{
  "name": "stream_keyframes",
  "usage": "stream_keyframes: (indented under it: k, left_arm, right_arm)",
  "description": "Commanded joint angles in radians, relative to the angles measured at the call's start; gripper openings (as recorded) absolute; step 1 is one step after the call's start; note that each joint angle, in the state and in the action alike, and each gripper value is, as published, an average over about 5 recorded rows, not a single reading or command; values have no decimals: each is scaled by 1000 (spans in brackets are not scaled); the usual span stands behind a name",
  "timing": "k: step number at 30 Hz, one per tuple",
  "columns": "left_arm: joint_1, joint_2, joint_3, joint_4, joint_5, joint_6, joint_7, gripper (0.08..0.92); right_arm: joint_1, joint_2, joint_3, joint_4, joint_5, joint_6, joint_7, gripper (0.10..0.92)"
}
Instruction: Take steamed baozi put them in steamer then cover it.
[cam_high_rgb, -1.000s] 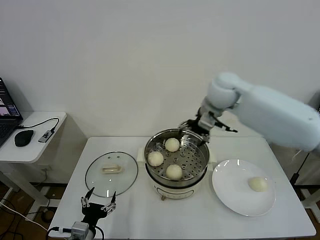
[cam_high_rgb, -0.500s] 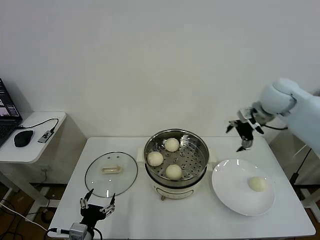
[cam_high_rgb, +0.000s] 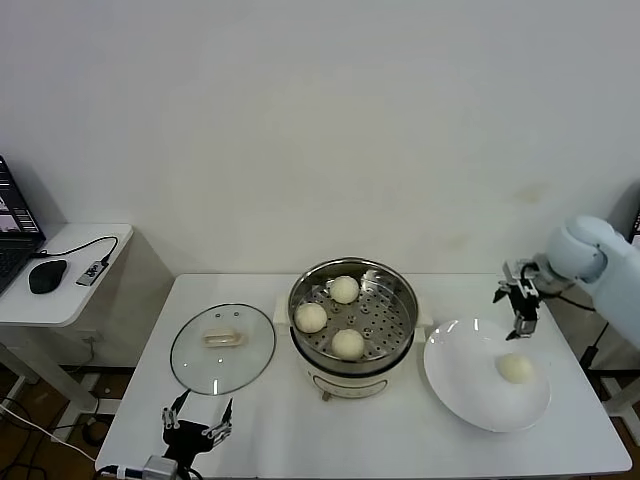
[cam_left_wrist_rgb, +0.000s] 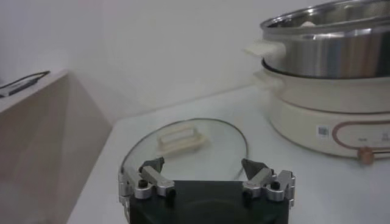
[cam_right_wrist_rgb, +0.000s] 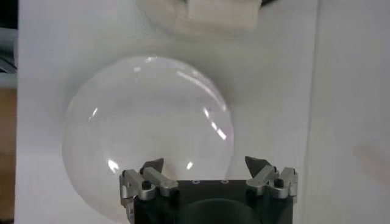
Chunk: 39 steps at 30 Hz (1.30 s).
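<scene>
1. Head view, biggest thing first: the white rectangular table (cam_high_rgb: 400, 440) carries everything, and the round shiny stainless-steel steamer (cam_high_rgb: 352, 322) on its cream electric base sits about in the middle.
2. Right of the steamer is a flat round white plate (cam_high_rgb: 460, 385), and on its left lies the round clear glass cover (cam_high_rgb: 222, 347) with the cream handle, flat on the table and nowhere near the pot yet.
3. Three small smooth cream-white baozi (cam_high_rgb: 346, 343) sit on the perforated tray inside. The fourth baozi (cam_high_rgb: 516, 368) is alone on the plate's right half.
4. Right gripper (cam_high_rgb: 522, 310) hangs just above and slightly far of that last bun, fingers spread wide, holding nothing.
5. Left gripper (cam_high_rgb: 196, 418) is parked at the near edge in front of the cover, fingers spread too, empty.
6. So I'd say we're on bun number four. Next move looks like dropping straight down over it and closing gently, since soft dough squashes easily. Cover comes after.
</scene>
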Motion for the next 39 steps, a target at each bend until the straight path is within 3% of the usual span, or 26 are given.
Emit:
stream_keyframes:
  k: [1,22,39]
  left_arm:
    - [6,6,-2,1,2,2,1,823]
    - [-1,2,0,17,2,8,3,823]
    - [-14,1,-1,42,-2,10,5,823]
  right_arm:
    - [-231,-19,159,-36,-113,14,24,823]
    - [-362,51,230,-110,-189,31,143,823]
    - [-341,93,219,-156,-190,40,154,823]
